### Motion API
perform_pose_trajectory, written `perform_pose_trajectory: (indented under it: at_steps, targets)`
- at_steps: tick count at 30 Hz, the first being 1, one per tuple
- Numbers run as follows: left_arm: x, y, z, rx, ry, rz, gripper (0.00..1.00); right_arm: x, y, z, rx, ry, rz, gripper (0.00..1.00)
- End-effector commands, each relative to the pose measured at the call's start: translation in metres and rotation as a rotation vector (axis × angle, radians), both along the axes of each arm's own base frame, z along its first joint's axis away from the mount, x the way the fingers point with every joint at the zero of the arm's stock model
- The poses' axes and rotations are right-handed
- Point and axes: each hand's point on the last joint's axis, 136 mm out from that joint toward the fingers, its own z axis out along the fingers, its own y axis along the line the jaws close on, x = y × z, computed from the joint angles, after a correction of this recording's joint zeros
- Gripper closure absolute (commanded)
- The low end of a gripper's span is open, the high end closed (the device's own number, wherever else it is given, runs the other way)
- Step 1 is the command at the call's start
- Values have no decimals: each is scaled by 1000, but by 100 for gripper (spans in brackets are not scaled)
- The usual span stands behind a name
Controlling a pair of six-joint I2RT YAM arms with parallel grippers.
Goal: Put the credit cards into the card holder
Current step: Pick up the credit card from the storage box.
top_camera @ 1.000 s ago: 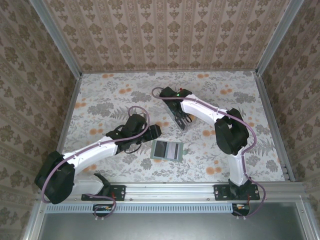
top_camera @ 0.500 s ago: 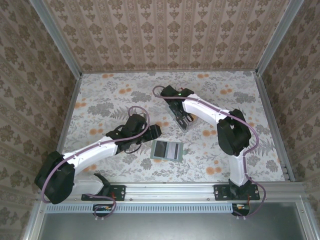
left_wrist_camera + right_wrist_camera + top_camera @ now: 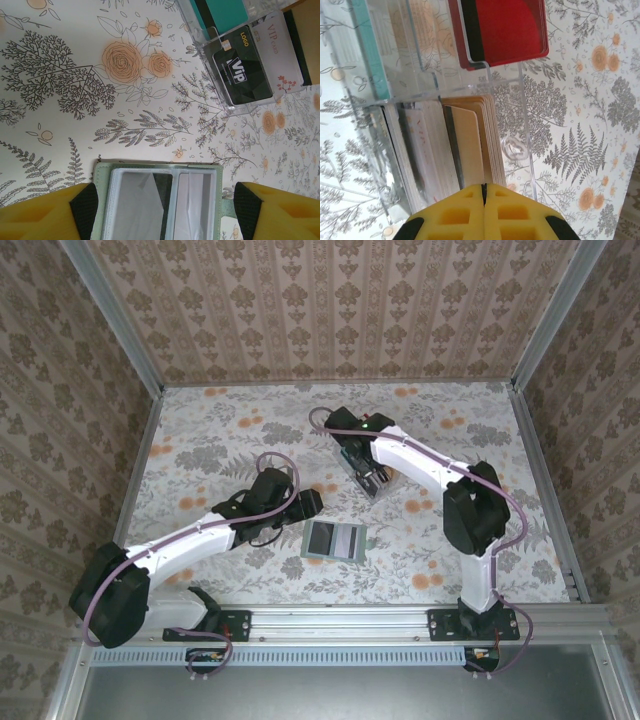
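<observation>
My left pincer (image 3: 166, 207) hangs with its fingers wide apart over the opened card holder (image 3: 150, 200) on the table (image 3: 60, 60). My right pincer (image 3: 484, 189) is pressed together at a tan credit card (image 3: 465, 145) in the clear tray (image 3: 512, 120). I cannot tell if it pinches this card.

Beige damask-papered walls (image 3: 340, 300) on three sides of a floral-printed tabletop (image 3: 200, 430), aluminium rail (image 3: 350, 618) along the near edge.

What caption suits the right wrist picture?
Right end effector, shut, at the tan cards standing in a clear tray, red card beyond.
</observation>
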Motion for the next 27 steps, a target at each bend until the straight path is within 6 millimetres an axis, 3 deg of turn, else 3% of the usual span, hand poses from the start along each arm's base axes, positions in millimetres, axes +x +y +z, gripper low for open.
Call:
perform_pose_trajectory:
  at_steps: [1, 9, 14, 17, 21, 27]
  targets:
    - [0, 2, 0, -3, 10, 12, 24, -12, -4, 29, 88, -7, -36, 97]
    - [3, -3, 9, -21, -1, 4, 24, -32, 7, 56, 351, -15, -95, 99]
    - [11, -10, 24, -141, -3, 8, 24, -51, 38, 75, 698, 17, -91, 100]
    - [18, -16, 38, -241, -15, 7, 24, -62, 68, 86, 1034, 80, -99, 99]
    - [26, -24, 56, -344, -27, -16, 24, -68, 84, 91, 1294, 118, -139, 99]
    - [29, -38, 72, -430, -33, -65, 26, -75, 99, 86, 1433, 181, -152, 98]
